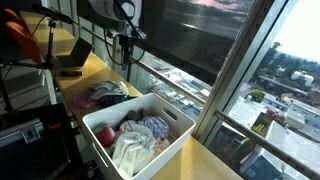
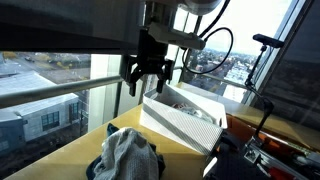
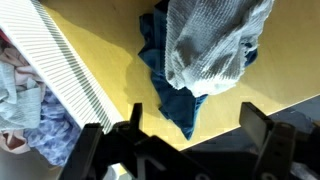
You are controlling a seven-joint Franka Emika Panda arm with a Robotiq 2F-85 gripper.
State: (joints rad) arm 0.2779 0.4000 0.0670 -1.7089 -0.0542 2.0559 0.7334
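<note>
Hovering fingers (image 2: pixel 131 81): we see them hanging in the air above the counter, over the spot where the cloth pile and the basket meet, touching nothing.
Finger state: spread wide, with nothing between them. In the wrist view the two fingers (image 3: pixel 256 126) stand far apart at the bottom edge, and bare counter and a tip of cloth show in the gap.
Grey knit cloth (image 3: pixel 215 45): pale and loosely crumpled, it lies on top of the pile on the counter. In an exterior view the grey knit cloth (image 2: pixel 122 150) sits below the fingers and well apart from them.
Blue cloth (image 3: pixel 172 100): dark, lying under the grey knit cloth and sticking out from beneath it on the side nearer the fingers, flat on the counter.
Basket (image 2: pixel 188 126): white with ribbed walls, standing on the counter just beside the pile. In the wrist view we see a strip of counter between its wall and the blue cloth.
Clothes (image 1: pixel 135 135): a heap of pale and bluish pieces inside the basket; we cannot tell the single garments apart.
Counter (image 3: pixel 110 50): yellow, running along the window.
Window (image 2: pixel 40 60): tall panes behind a rail, with rooftops far below.
Arm (image 2: pixel 165 25): it comes down from the top of the view to the fingers.
</note>
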